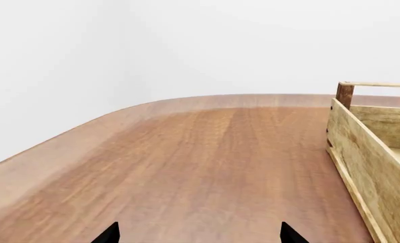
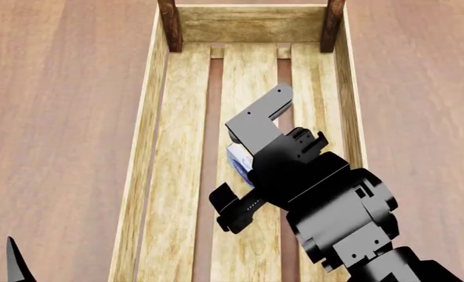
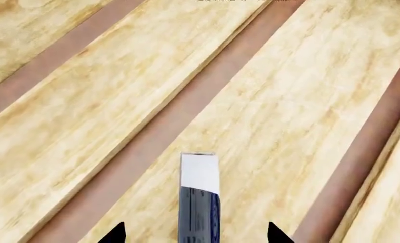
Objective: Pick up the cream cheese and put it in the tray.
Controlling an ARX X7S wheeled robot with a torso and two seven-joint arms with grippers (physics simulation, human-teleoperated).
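The cream cheese (image 3: 199, 197), a small white box with blue print, stands on its edge on a slat of the tray (image 3: 105, 101). My right gripper (image 3: 194, 237) is open, with its fingertips wide apart on either side of the box and not touching it. In the head view the right gripper (image 2: 246, 163) is inside the tray (image 2: 142, 147) and hides most of the cream cheese (image 2: 236, 157). My left gripper (image 1: 200, 238) is open and empty over the bare table, beside the tray (image 1: 362, 152). Only one of its tips (image 2: 16, 264) shows in the head view.
The brown wooden table (image 1: 186, 167) has a rounded far edge near a white wall. The tray's dark corner posts (image 2: 169, 23) and a handle bar (image 1: 379, 85) stand at its far end.
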